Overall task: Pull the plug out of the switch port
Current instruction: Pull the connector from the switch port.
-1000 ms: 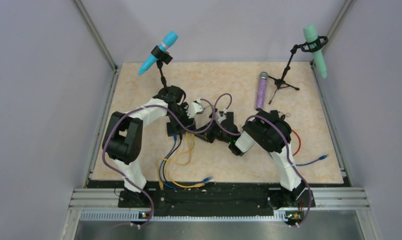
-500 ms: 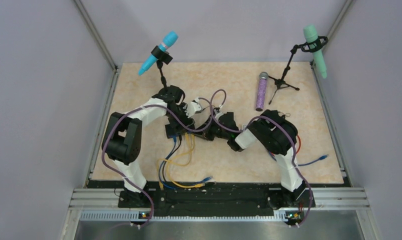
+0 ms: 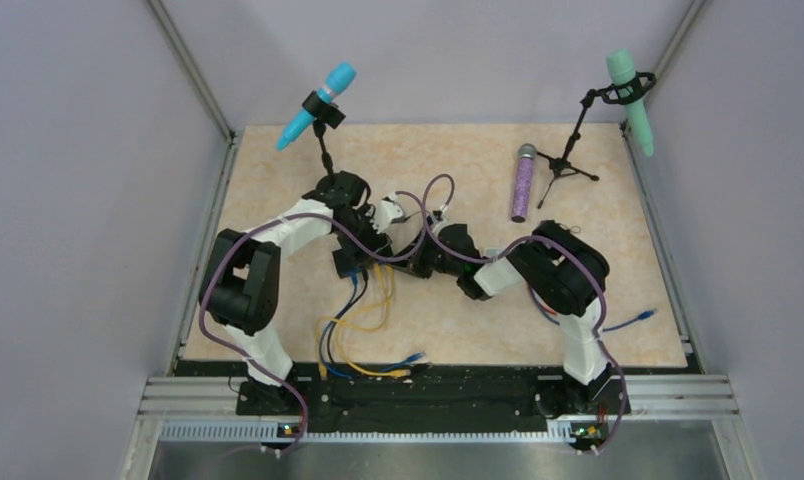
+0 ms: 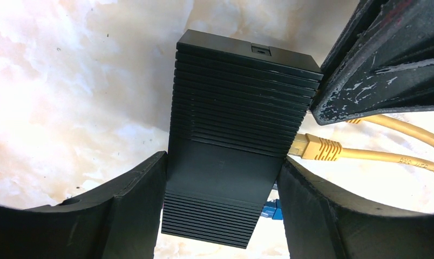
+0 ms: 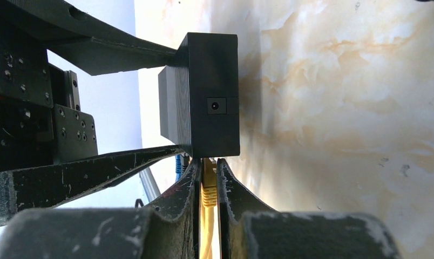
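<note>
The left gripper (image 4: 223,167) clamps the switch (image 4: 242,97) across its width. The right gripper (image 5: 208,170) pinches the yellow plug (image 5: 208,193) at the switch's socket edge.

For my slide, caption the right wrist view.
Right pincer grips a yellow plug at the switch held by the left pincer.

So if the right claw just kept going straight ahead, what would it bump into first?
Most likely the black switch, directly ahead of the right claw, which is closed on the yellow plug that runs into it.
</note>
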Available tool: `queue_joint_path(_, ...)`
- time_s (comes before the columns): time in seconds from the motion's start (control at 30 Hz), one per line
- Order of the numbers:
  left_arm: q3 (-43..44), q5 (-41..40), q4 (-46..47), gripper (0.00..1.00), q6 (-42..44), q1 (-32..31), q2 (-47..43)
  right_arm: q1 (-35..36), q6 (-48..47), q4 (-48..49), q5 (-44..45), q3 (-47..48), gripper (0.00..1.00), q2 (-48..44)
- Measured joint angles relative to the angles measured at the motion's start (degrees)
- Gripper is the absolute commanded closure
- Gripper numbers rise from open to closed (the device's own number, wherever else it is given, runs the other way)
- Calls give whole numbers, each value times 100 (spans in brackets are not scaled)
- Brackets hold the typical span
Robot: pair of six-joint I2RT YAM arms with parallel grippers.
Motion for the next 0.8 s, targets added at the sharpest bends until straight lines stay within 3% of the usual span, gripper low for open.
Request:
queue_joint_path(0.3, 9, 63, -52, 56, -184, 11, 0, 0, 76, 39, -44, 0, 100, 4)
queue_joint_path(0.5, -107, -9, 7, 58, -249, 33, 2, -72, 525, 1010, -402, -59, 100, 544)
queue_joint_path(0.8, -284, 192, 376, 59, -433, 4, -13, -2, 48, -166, 149, -109, 100, -46)
